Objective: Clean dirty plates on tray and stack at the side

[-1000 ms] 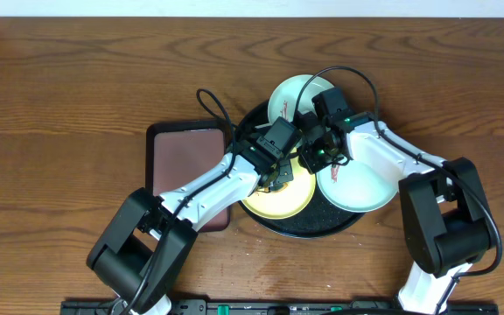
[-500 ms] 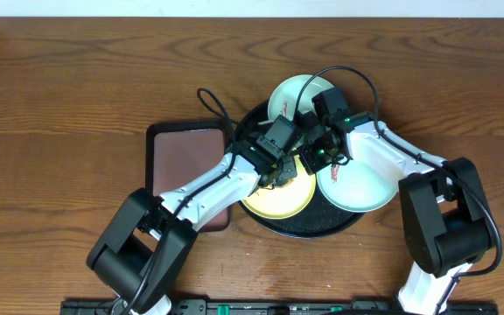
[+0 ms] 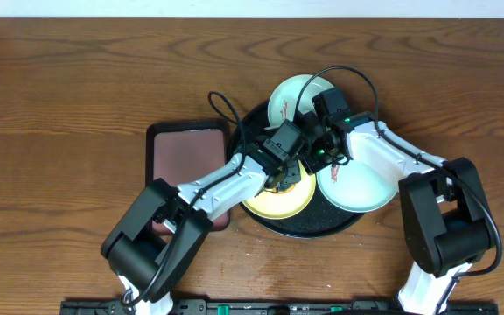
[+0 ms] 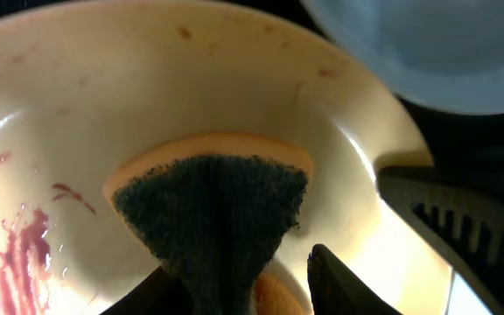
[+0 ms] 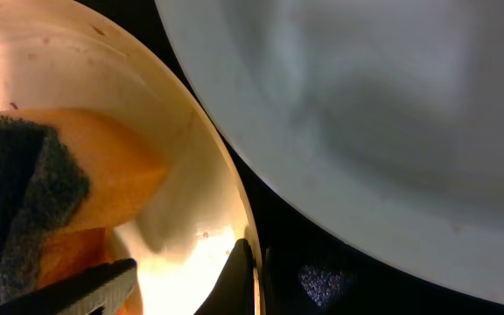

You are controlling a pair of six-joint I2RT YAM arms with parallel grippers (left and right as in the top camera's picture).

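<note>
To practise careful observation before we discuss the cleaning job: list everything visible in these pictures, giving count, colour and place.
table: one, brown wood, under everything
black tray: one, black, round, middle of the table
maroon tray: one, maroon with black rim, left of the black tray
yellow plate: one, pale yellow with a red smear, front left on the black tray
mint plates: two, pale mint, at the black tray's far and right rims
sponge: one, orange with dark scouring side, on the yellow plate
cables: two, black, looping above the arms
left gripper: one, black, sponge between its fingers
right gripper: one, black, shut on the yellow plate's rim
</note>
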